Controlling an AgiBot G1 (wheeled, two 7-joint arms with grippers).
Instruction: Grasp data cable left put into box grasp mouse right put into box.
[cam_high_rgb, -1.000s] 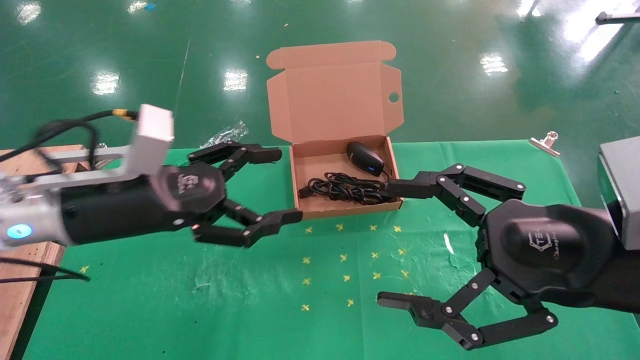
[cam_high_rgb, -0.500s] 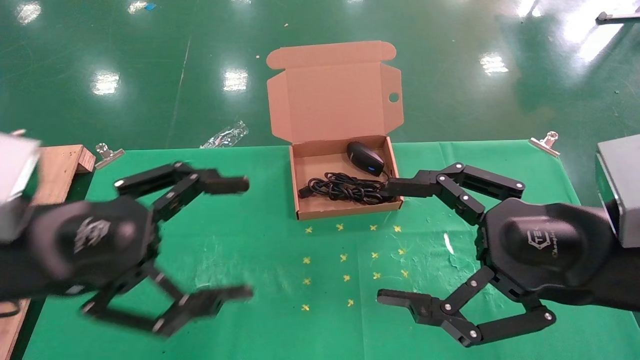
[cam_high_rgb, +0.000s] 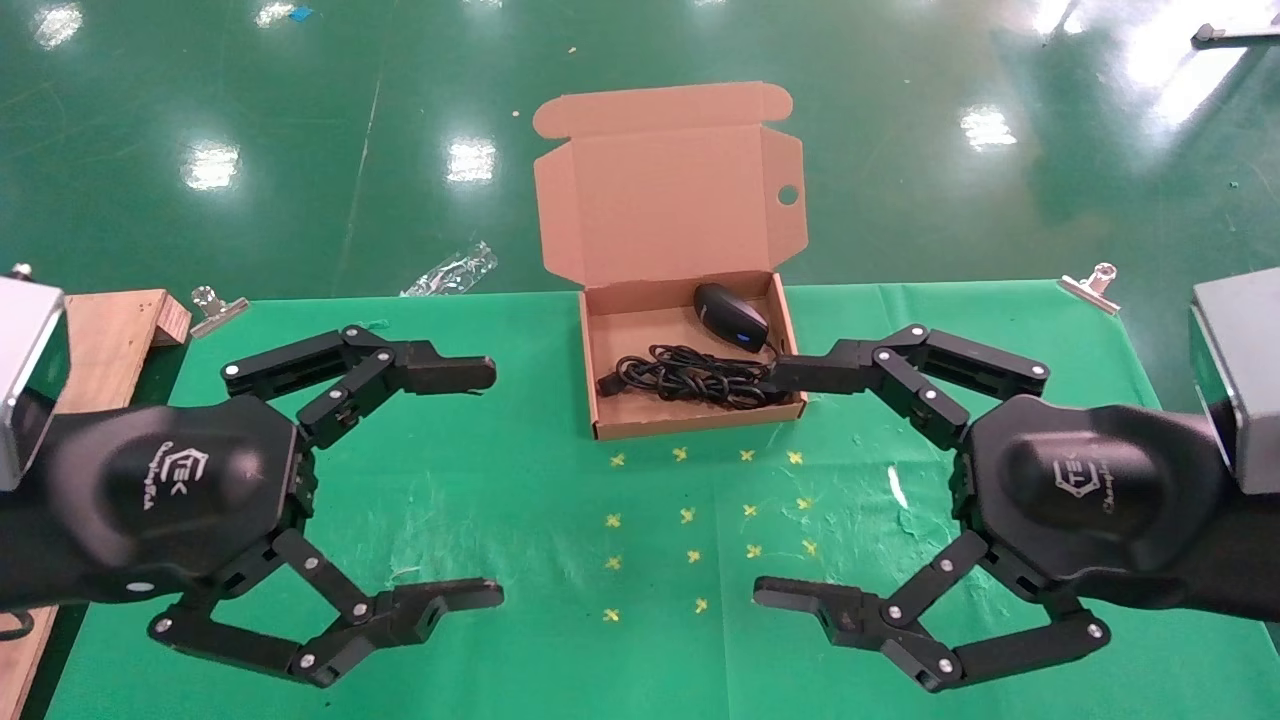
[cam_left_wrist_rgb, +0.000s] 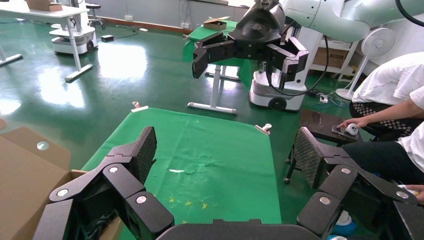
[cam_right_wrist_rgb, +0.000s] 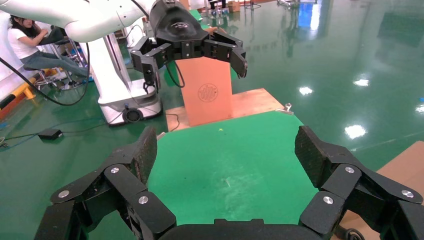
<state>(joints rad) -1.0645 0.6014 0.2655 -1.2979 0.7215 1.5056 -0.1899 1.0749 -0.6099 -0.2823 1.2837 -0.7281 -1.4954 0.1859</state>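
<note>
Head view: the box (cam_high_rgb: 690, 420) sits open at the far middle of the green surface (cam_high_rgb: 540, 500), its lid standing up behind. The data cable (cam_high_rgb: 690, 378) lies coiled in the near half of the box, its long axis running left to right, and the mouse (cam_high_rgb: 731, 316) rests in the far right corner with its blue light showing. Both items look to be in place already, so the task seems finished. The left claw (cam_high_rgb: 488, 482) hangs released over the surface, well to the left of the box, holding nothing. The right claw (cam_high_rgb: 775, 485) is also spread wide and empty; its far finger reaches level with the box's right wall, so the right arm is the nearer one to both items, which lie ahead and to its left.

Left wrist view: the left claw (cam_left_wrist_rgb: 225, 152) is spread apart with only the surface between its fingers; a corner of the box (cam_left_wrist_rgb: 25, 170) shows beside it, and the right claw (cam_left_wrist_rgb: 248, 45) hangs opposite.

Right wrist view: the right claw (cam_right_wrist_rgb: 226, 152) gapes empty over the surface, facing the left claw (cam_right_wrist_rgb: 192, 50).
</note>
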